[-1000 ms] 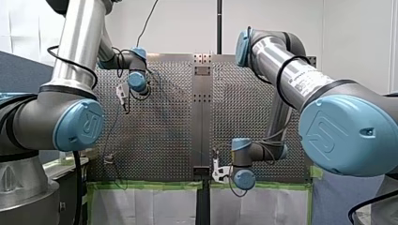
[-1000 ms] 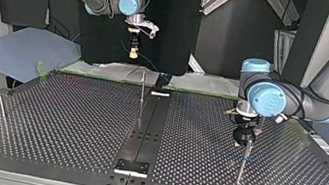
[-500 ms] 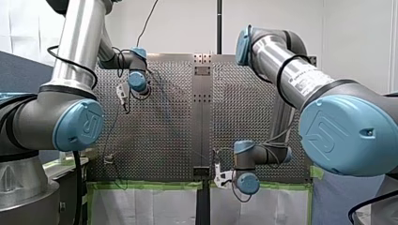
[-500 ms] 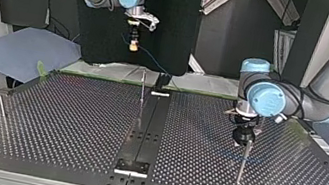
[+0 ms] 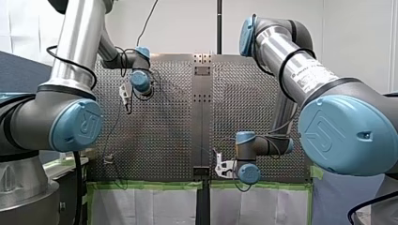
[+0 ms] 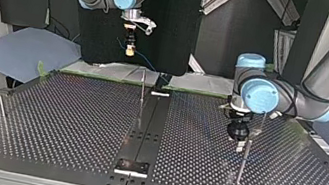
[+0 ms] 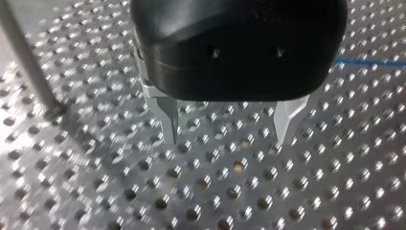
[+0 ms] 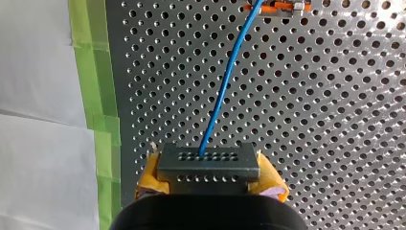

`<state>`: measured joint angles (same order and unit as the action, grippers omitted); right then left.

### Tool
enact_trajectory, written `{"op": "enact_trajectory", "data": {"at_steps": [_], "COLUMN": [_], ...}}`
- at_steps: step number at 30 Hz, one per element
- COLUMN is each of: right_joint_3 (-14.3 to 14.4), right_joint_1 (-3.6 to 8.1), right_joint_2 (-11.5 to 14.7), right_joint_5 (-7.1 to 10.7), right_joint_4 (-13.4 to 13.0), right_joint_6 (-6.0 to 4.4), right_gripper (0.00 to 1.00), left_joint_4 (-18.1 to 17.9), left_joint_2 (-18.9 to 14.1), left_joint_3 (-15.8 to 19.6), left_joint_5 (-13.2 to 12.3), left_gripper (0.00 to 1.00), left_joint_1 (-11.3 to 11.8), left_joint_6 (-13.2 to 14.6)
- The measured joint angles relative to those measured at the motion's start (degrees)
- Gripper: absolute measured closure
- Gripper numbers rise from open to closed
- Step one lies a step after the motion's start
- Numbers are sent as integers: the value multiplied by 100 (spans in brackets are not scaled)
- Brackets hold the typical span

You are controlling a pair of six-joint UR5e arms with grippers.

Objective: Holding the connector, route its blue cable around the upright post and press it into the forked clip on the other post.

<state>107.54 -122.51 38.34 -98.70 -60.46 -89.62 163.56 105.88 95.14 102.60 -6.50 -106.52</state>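
In the right wrist view, my right gripper (image 8: 209, 184) is shut on a black connector (image 8: 208, 164), with yellow pads on both sides of it. A blue cable (image 8: 225, 81) runs from the connector over the perforated table to an orange fitting (image 8: 276, 6). In the top view my right gripper (image 6: 130, 49) holds the connector above the table's far edge. A thin upright post (image 6: 142, 89) stands just below it. My left gripper (image 7: 229, 130) hangs open over the plate, its metal fingers (image 7: 168, 120) bare. It hovers at the top of another post (image 6: 242, 161).
A third thin post (image 6: 2, 110) leans at the top view's left. A dark centre rail (image 6: 146, 130) splits the perforated table (image 6: 71, 122). Green tape (image 8: 103, 124) lines the table's edge. A grey post (image 7: 24, 57) stands beside my left gripper, and a stretch of blue cable (image 7: 368, 62) lies ahead.
My right gripper has lifted the connector slightly and drifted left in the top view. My left gripper has shifted a little left there, staying open.
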Motion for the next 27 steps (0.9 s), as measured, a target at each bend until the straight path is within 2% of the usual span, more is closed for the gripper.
{"op": "enact_trajectory", "data": {"at_steps": [6, 11, 19, 27], "right_joint_3": [0, 0, 0, 0], "right_joint_1": [10, 12, 12, 12], "right_joint_2": [3, 4, 4, 4], "right_joint_5": [45, 74, 126, 155], "right_joint_4": [6, 14, 16, 26], "right_joint_6": [-2, -4, -4, -4], "right_gripper": [100, 100, 100, 100], "left_joint_4": [305, 566, 857, 1305], "left_joint_2": [-194, -441, -846, -1302], "left_joint_3": [70, 285, 686, 1112], "left_joint_5": [279, 494, 626, 761], "left_gripper": [0, 0, 0, 0], "left_joint_1": [-301, -536, -632, -677], "left_joint_6": [31, 84, 220, 399]}}
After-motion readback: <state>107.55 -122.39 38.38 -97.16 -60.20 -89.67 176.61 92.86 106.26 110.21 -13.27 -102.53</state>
